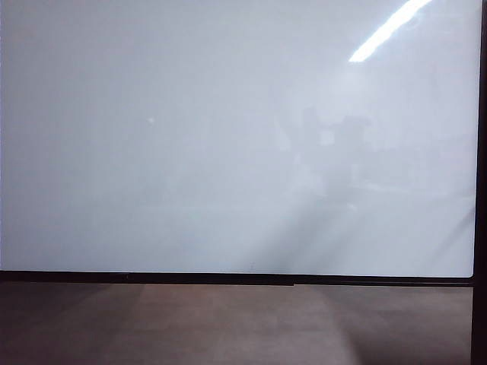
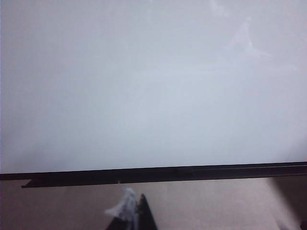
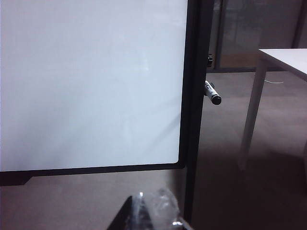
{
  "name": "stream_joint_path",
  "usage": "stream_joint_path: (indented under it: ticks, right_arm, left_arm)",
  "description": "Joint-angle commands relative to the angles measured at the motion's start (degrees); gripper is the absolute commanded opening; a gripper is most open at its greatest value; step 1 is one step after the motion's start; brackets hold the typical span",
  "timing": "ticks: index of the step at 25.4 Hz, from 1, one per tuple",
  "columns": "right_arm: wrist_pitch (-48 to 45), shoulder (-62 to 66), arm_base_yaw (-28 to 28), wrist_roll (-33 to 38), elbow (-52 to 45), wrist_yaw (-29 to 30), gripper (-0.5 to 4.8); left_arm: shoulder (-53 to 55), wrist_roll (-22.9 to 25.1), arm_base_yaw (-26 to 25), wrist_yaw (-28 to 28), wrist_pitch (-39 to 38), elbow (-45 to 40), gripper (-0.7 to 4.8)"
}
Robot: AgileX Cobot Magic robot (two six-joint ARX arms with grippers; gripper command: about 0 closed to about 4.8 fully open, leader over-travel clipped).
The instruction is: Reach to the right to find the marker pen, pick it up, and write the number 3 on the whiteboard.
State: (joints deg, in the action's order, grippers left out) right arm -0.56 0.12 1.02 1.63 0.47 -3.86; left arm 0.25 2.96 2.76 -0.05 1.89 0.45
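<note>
Mostly whiteboard: the whiteboard fills nearly all of the exterior view, glossy and bare of ink, with a bright strip-light reflection in its upper right corner and dim shapes mirrored right of centre.
Frame: a thin black frame runs along the board's lower edge and down its right side.
Floor: a brown-grey floor lies below the frame, darker toward the lower corners.
Marker pen: the marker pen shows only in the right wrist view, sticking out just beside the outer right edge of the frame, its dark end pointing away from the board; how it is fastened cannot be told.
Room: a white table on a pale leg stands on the floor well apart from the board, with dark panels behind it.
Left end effector: the left end effector sits low before the board's bottom edge; only a dark tip with pale wrapping shows, so its state cannot be told.
Right end effector: the right end effector, wrapped in clear film, is clenched on nothing, near the board's lower right corner.
</note>
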Motion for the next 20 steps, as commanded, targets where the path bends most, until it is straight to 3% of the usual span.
stream_joint_path:
  ticks: [1, 11, 14, 20]
  right_arm:
    - [-1.03, 0.0, -0.02, -0.11, -0.15, -0.07, -0.06]
    - [-1.46, 0.0, -0.02, 0.98, 0.76, -0.09, -0.06]
    - [-0.92, 0.0, -0.02, 1.77, 3.48, -0.2, -0.05]
    - [3.04, 0.04, -0.02, 1.73, 11.56, -2.73, -0.06]
  left_arm:
    - [-0.02, -0.2, -0.02, 0.04, 0.26, 0.07, -0.06]
    - [-0.02, -2.27, -0.02, -1.16, 0.85, 0.48, -0.06]
    - [-0.02, -5.46, -0.02, -4.07, -2.54, 3.26, -0.06]
    - [1.57, -6.34, 0.0, -3.56, -6.03, 9.92, -0.06]
